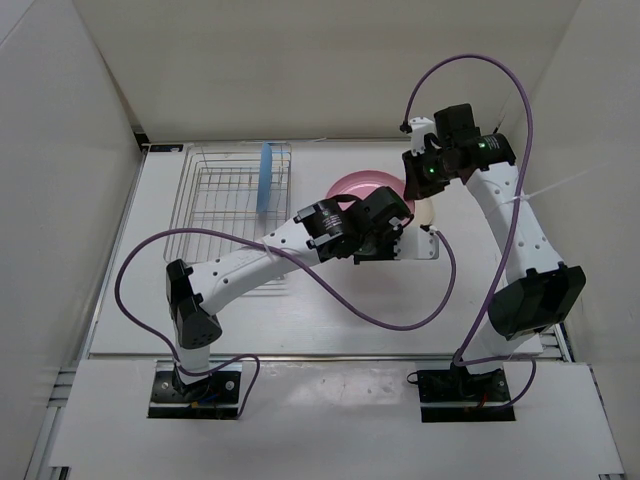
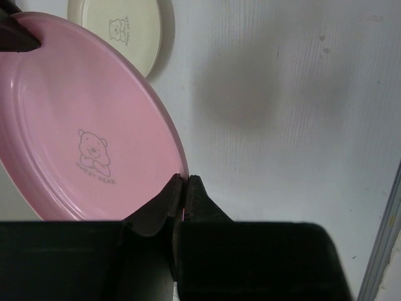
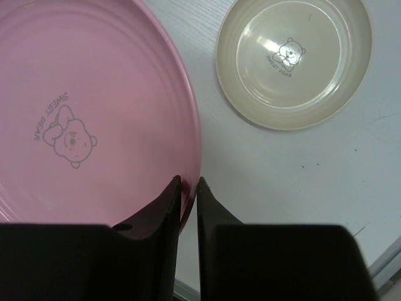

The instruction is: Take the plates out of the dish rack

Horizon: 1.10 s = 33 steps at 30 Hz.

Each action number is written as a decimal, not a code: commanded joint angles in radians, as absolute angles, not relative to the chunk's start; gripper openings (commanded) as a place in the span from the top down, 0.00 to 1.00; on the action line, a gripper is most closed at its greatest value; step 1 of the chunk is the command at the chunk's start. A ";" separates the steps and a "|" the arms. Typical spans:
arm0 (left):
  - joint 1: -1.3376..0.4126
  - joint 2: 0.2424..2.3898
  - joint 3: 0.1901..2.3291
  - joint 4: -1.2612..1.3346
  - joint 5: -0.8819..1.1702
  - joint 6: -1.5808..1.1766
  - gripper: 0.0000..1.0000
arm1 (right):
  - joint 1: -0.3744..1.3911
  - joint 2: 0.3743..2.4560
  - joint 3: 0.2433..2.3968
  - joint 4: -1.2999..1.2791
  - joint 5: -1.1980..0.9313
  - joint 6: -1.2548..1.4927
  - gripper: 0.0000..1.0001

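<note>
Left gripper [image 2: 183, 185], closest in its own wrist view: black fingers clamped on the rim of the pink plate [image 2: 88, 125], with a sliver of pink showing between the tips. Plate was off the table [image 2: 282, 113] and tilted, hollow face toward the lens. Bear print [image 2: 94, 153] and its lettering were legible.

Right gripper [image 3: 188, 185] showed much the same from the other side. Two fingers straddled the pink rim and pressed close on it, the rim visible in the gap. A dark shape [image 2: 15, 34] sat on the plate's far rim in the top-left corner of the left wrist view, likely one of these fingers. Pink plate was thus pinched by both grippers at once, on opposite edges.

From overhead, pink plate hung between the two wrists, just right of the dish rack [image 1: 215, 215] and outside it.

Cream plate [image 3: 294, 59] lay flat on the table, face up, just beside the pink plate; contact between them could not be told. Only a slice of it showed from overhead, under the right wrist.

Light blue plate [image 1: 265, 178] stood on edge in the rack's far-right part, between wire dividers. Rack sat on the table's left half. Purple cables [image 1: 340, 290] looped across the near table.
</note>
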<state>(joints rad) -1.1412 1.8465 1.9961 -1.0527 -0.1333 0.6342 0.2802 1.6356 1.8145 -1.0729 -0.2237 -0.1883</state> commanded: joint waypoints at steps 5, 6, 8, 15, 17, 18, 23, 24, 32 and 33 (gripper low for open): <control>-1.135 1.812 1.991 -0.934 -0.207 0.641 0.87 | 0.291 1.640 1.781 -1.066 -0.179 -0.213 1.00; -1.135 1.812 1.991 -0.922 -0.216 0.641 0.84 | 0.291 1.640 1.781 -1.066 -0.179 -0.203 1.00; -1.126 1.812 1.991 -0.910 -0.216 0.632 0.69 | 0.291 1.640 1.781 -1.066 -0.179 -0.202 1.00; -1.126 1.802 2.000 -0.879 -0.236 0.612 0.56 | 0.291 1.631 1.763 -1.025 -0.158 -0.193 1.00; -1.126 1.802 2.000 -0.879 -0.247 0.612 0.45 | 0.291 1.631 1.750 -1.005 -0.129 -0.184 1.00; -1.126 1.793 2.000 -0.879 -0.247 0.612 0.38 | 0.281 1.631 1.750 -0.974 -0.092 -0.184 1.00; -1.105 1.758 2.011 -0.879 -0.250 0.591 0.27 | 0.213 1.675 1.767 -0.940 -0.139 -0.161 1.00; -1.095 1.746 2.011 -0.879 -0.250 0.581 0.27 | 0.204 1.689 1.776 -0.940 -0.152 -0.161 1.00; -0.993 1.672 1.954 -0.870 -0.230 0.532 0.27 | 0.131 1.792 1.894 -0.928 -0.228 -0.114 1.00; -0.970 1.660 1.954 -0.847 -0.230 0.523 0.27 | 0.130 1.792 1.894 -0.917 -0.229 -0.103 1.00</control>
